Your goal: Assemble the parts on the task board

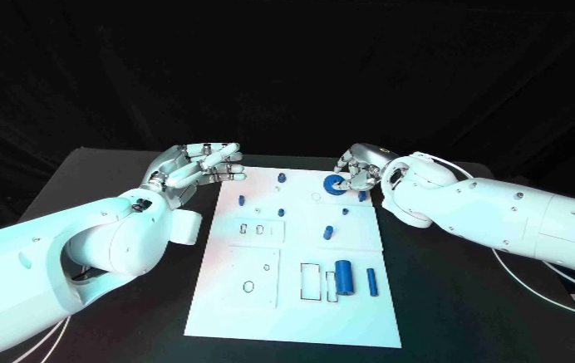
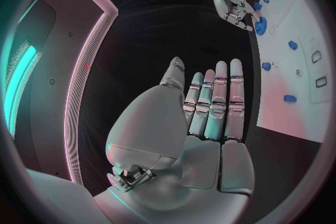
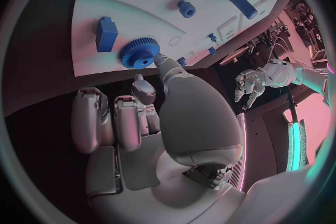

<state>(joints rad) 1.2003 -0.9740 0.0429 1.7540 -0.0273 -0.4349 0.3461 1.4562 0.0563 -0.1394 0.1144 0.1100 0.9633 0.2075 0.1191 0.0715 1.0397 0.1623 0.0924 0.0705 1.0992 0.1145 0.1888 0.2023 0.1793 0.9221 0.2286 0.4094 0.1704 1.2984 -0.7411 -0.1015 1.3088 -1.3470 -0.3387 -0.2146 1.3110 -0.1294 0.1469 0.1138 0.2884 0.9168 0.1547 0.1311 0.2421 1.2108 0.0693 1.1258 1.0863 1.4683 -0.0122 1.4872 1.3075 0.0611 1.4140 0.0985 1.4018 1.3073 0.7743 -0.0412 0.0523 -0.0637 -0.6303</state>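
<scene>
I can read no text, label, brand, number or sign anywhere here. The task board (image 1: 296, 255) before me carries only thin outlined shapes, rectangles and small ovals, in the lower middle of the head view; none of them forms a letter or a digit.

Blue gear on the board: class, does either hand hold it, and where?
The right hand touches the blue gear at its toothed rim; a full grip cannot be told. The left hand holds nothing.
</scene>
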